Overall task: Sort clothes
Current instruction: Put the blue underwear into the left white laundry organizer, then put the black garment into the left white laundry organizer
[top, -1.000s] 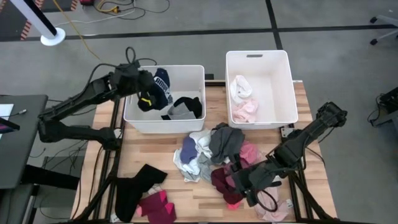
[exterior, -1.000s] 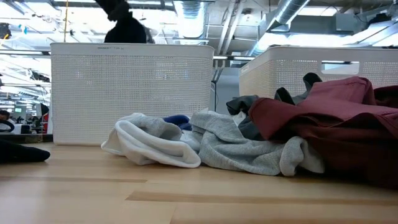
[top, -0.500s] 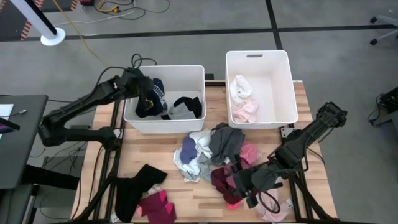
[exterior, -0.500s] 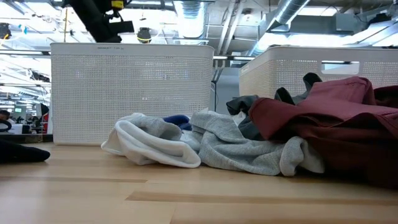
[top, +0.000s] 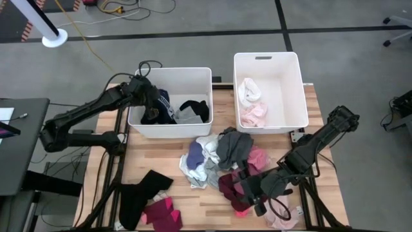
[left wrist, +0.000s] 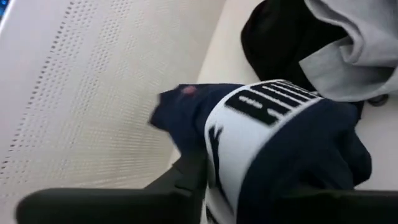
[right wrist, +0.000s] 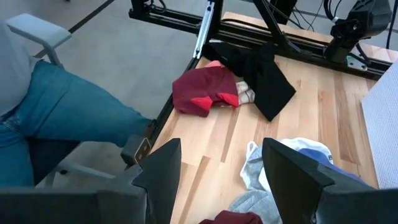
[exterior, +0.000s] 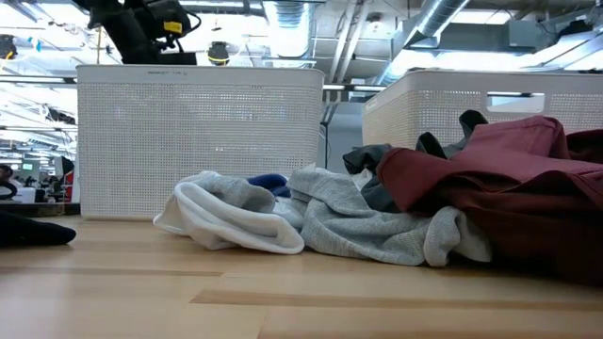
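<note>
Overhead, item by item. Table point(top: 154, 158): wooden top, with bare board along its near-left part between the central heap and the dark pieces at the left corner.

Left bin point(top: 205, 96): white, at the table's far-left edge; holds dark garments and a grey one point(top: 185, 116). Right bin point(top: 293, 90): white, at the far right; holds a white piece point(top: 248, 90) and a pink piece point(top: 252, 115) against its left wall.

Left gripper point(top: 149, 103): arm reaches in from the left over the bin's left wall, wrist inside the bin's left end. A navy-and-white garment point(left wrist: 273, 149) lies between and against its fingers point(left wrist: 186, 177), resting on the bin floor beside the perforated wall; whether the jaws clamp it or are parted around it cannot be told. A black piece point(left wrist: 280, 37) and grey fabric point(left wrist: 348, 43) lie just beyond it.

Right gripper point(top: 248, 193): arm stretches from the right edge across the near-right corner, high over the heap; fingers point(right wrist: 161, 168) spread wide, holding nothing. A maroon garment point(top: 228, 187) lies just beside it.

Central heap: grey point(top: 233, 147), white-and-blue point(top: 198, 161) and pink point(top: 259, 158) pieces, in front of the bins. Near-left corner: black garment point(top: 138, 190) touching a maroon-pink one point(top: 162, 212).

Beyond the table edge, a person's leg in jeans point(right wrist: 68, 118).
</note>
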Controlling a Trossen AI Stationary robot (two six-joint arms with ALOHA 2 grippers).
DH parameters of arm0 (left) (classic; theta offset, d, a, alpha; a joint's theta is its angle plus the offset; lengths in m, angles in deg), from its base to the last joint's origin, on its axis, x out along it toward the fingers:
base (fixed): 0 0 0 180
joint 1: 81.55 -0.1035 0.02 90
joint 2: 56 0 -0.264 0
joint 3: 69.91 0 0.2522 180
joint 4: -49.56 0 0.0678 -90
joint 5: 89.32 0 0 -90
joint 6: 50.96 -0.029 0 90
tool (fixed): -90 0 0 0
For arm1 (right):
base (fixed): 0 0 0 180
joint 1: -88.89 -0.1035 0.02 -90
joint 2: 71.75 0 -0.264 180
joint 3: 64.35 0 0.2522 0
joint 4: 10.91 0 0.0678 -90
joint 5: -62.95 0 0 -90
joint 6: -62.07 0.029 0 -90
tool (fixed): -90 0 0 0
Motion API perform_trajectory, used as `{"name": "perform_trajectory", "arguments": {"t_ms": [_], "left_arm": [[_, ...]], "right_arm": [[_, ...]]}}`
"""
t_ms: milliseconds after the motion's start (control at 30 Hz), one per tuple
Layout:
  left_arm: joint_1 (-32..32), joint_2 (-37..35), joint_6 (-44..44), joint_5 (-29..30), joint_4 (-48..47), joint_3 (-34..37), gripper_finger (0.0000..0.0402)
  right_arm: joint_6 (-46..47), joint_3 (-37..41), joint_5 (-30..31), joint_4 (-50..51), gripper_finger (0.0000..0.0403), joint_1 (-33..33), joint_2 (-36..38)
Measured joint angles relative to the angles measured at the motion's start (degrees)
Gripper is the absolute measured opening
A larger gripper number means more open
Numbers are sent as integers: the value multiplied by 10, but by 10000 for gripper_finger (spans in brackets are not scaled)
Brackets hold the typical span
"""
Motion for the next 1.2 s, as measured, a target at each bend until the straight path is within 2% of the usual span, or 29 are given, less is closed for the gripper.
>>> {"name": "perform_trajectory", "arguments": {"t_ms": [233,400,533,733,1000,1200], "left_arm": [[0,0,20,-25,0,0,148],[0,-5,28,-27,-1,0,174],[1,-15,32,-45,-6,-7,177],[1,-33,53,-97,-25,-62,177],[5,-56,84,-151,-68,-147,177],[35,-93,110,-225,-72,-178,177]], "right_arm": [[5,0,1,13,239,5,-21],[5,0,1,15,232,13,-43],[2,0,0,20,226,24,-66],[0,0,-1,19,219,43,-96],[-13,0,-2,25,218,50,-97],[-11,0,-3,31,218,50,-96]]}}
